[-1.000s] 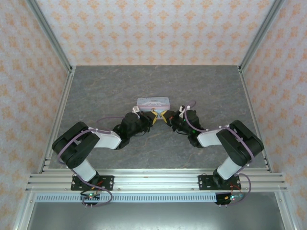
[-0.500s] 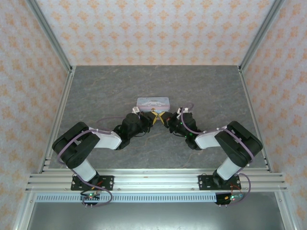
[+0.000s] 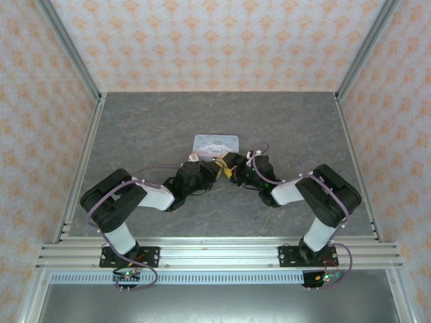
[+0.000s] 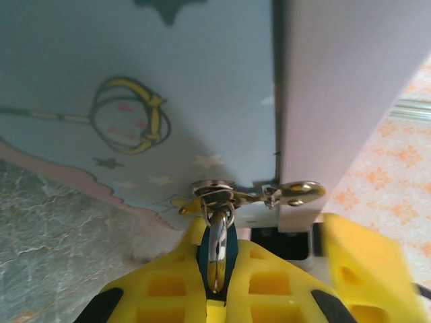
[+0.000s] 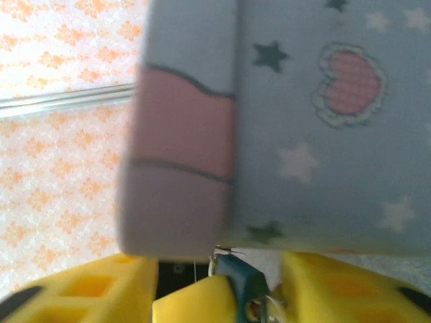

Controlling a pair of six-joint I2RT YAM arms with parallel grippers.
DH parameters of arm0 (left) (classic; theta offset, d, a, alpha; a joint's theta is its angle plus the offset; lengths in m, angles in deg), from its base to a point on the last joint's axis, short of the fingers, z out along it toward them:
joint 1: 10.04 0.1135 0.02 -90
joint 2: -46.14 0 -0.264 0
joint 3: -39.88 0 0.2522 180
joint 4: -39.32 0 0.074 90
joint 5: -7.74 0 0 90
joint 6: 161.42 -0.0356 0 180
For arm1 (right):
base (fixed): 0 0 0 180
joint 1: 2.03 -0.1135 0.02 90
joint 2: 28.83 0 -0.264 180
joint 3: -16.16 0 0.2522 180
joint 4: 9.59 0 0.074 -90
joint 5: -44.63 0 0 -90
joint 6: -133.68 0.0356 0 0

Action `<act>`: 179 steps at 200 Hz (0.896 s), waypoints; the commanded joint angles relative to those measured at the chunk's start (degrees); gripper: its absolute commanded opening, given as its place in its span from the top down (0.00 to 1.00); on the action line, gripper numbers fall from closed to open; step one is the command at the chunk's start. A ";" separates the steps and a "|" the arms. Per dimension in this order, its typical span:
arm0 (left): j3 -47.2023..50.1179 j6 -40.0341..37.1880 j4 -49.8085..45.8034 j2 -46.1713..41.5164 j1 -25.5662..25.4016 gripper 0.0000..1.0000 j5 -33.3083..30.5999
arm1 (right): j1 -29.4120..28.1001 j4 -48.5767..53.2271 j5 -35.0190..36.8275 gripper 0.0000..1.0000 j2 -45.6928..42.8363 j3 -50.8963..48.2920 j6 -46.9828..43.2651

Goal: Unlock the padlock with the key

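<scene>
The padlock, with a dark teal body and silver shackle, sits pinched between the yellow fingers of my left gripper, which is shut on it. Its shackle reaches up to a metal fitting on the pale blue tin. A small shiny piece that may be the key lies crosswise beside the shackle's top; I cannot tell for sure. My right gripper is open. Its fingers stand apart on either side of the padlock, whose brassy end faces this camera, and they are not pressing on it.
The tin lies on the grey table just behind both grippers, very close to the fingers. Aluminium rails run along the near edge, and patterned walls enclose the other sides.
My right gripper has opened from shut and shifted a little left toward the padlock. The left gripper stays shut on the padlock; its arm has edged right. The tin has nudged slightly.
</scene>
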 commanded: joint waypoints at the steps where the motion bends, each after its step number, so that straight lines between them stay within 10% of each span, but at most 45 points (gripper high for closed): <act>1: -1.29 -2.96 0.09 2.25 -0.45 1.00 2.67 | 2.37 0.06 -4.20 0.39 -5.82 -1.53 -2.77; 99: -3.80 -6.99 -8.04 1.79 2.43 1.00 6.67 | 1.99 54.98 2.84 0.43 -25.88 4.63 -48.26; 179: -7.97 -7.19 -17.17 -0.53 3.29 1.00 13.14 | -7.09 62.58 14.97 0.56 -19.66 11.85 -71.34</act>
